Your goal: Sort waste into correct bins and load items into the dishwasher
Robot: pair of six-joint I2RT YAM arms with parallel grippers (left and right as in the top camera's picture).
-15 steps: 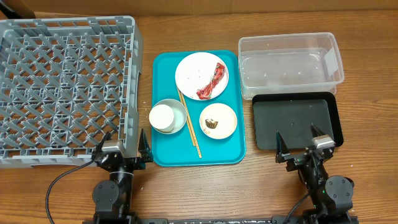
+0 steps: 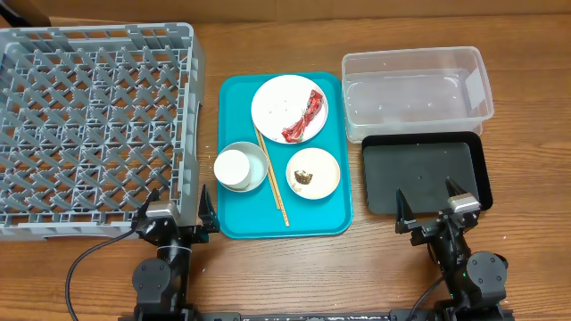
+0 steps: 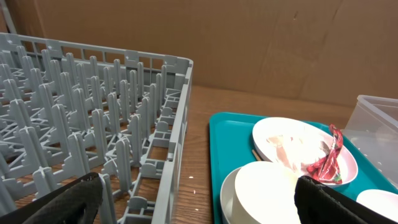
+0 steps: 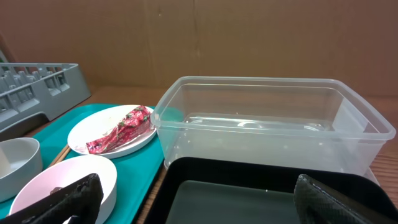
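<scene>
A red-and-white wrapper (image 2: pixel 303 116) lies on the large white plate (image 2: pixel 277 102) on the teal tray (image 2: pixel 312 218). A small brown lump (image 2: pixel 304 177) sits in the small bowl (image 2: pixel 323 169). A small white cup (image 2: pixel 233 167) stands in the white bowl (image 2: pixel 254 160). Two chopsticks (image 2: pixel 272 178) lie beside them. The grey dish rack (image 2: pixel 89 125) is at left. The clear tub (image 2: pixel 415 94) and black tray (image 2: pixel 424 174) are at right. My left gripper (image 2: pixel 176 217) is open at the rack's near corner. My right gripper (image 2: pixel 435 214) is open at the black tray's near edge.
A brown cardboard wall (image 3: pixel 261 43) stands behind the table. Bare wood table (image 2: pixel 294 276) runs along the front between my two arms. A cable (image 2: pixel 89 259) trails from the left arm.
</scene>
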